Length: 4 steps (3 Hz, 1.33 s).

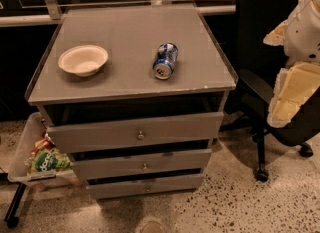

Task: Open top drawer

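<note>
**Grey, white and blue**

The top drawer [100,134] is grey, with a silvery knob [140,135]. The bowl [83,60] is off-white and the can [165,60] is blue and silver. The gripper [292,94], at the right edge, is white and cream. The floor [240,202] has dark speckles.

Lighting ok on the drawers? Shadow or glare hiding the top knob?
Camera view: dim, warm light; top drawer front lit, knob visible; gap above it in deep shadow; no strong glare; gripper at right edge, brightly lit.

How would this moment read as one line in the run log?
gripper: right edge of view, apart from cabinet | top drawer: knob not held | cabinet top: bowl, can on its side
</note>
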Available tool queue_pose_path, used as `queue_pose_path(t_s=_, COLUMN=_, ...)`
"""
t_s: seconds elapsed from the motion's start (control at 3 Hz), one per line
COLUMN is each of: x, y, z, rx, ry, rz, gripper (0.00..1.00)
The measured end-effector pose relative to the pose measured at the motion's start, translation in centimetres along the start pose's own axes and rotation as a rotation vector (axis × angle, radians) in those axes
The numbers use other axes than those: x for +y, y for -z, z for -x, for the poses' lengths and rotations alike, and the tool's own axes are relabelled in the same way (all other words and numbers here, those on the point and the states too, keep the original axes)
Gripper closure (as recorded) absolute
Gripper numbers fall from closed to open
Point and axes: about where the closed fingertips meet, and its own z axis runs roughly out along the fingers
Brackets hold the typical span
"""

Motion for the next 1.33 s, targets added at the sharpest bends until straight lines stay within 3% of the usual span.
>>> queue_pose_path(t_s=0.33, x=0.0, y=0.0, z=0.0, rx=0.0, ry=0.0, rz=0.0, gripper=0.0)
queue_pose_path(t_s=0.67, x=0.8, y=-2.7, z=-0.1, rx=0.006, ry=-0.005, rz=0.006, gripper=0.0)
queue_pose_path(t_s=1.33, x=3.9, y=-15.5, z=1.8, rx=-0.039, ry=0.007, rz=0.083, gripper=0.0)
